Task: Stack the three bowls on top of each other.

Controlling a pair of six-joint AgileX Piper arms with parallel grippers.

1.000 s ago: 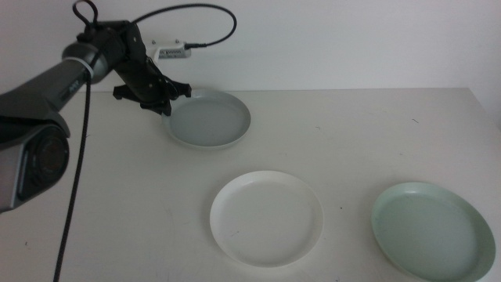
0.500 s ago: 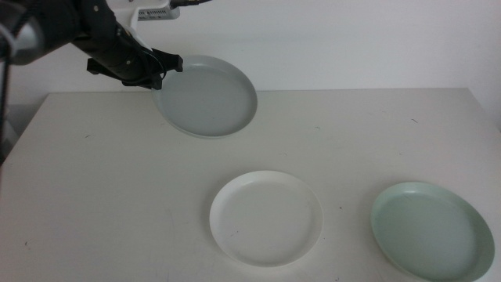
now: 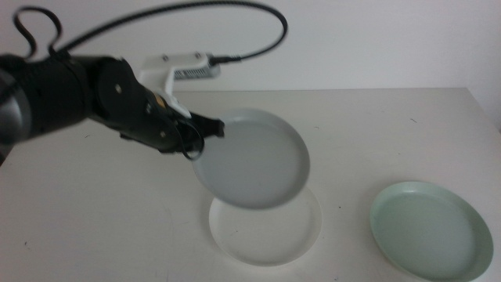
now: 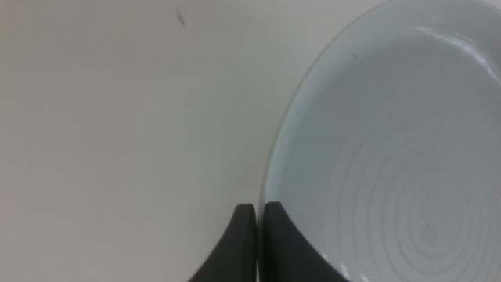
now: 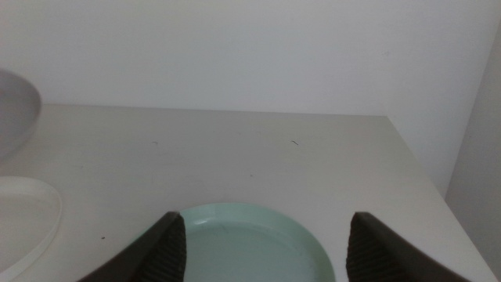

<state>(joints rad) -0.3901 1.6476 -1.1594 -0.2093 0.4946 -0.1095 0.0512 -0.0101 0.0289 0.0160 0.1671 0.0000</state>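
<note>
My left gripper (image 3: 205,135) is shut on the rim of the grey-blue bowl (image 3: 252,159) and holds it in the air, tilted, over the white bowl (image 3: 266,235) that lies on the table. The left wrist view shows the jaws pinched on the grey-blue bowl's (image 4: 391,164) rim. The mint green bowl (image 3: 430,231) lies flat at the front right. My right gripper (image 5: 262,235) is open and empty, out of the middle view, just before the mint green bowl (image 5: 250,247). The right wrist view also shows edges of the white bowl (image 5: 27,215) and the grey-blue bowl (image 5: 16,110).
A white table (image 3: 376,133) stands against a white wall. The left arm's black cable (image 3: 196,12) arcs above the table's back. The table's right edge (image 3: 487,110) is near the mint green bowl.
My left gripper lifted the grey-blue bowl off the back of the table and carried it forward and right, until it hangs over the white bowl. The other two bowls have not moved.
</note>
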